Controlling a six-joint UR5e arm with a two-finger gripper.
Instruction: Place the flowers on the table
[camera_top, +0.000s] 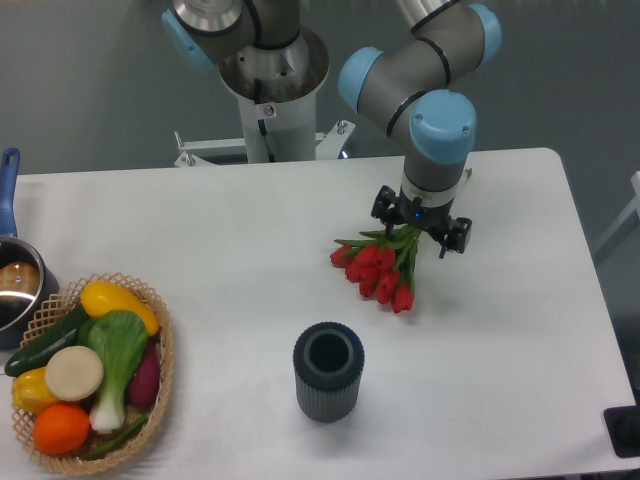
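Note:
The flowers (378, 270), a small bunch of red tulip buds with green stems, lie under my gripper (417, 232) with the buds pointing down-left, on the white table (250, 230). The gripper is open around the green stems at the upper right of the bunch. The gripper's fingertips are hidden by the stems and the wrist body.
A dark grey ribbed cylindrical vase (328, 371) stands upright in front of the flowers. A wicker basket (160, 330) with colourful vegetables sits at the front left. A pot (15, 290) with a blue handle is at the left edge. The robot base (272, 95) is at the back.

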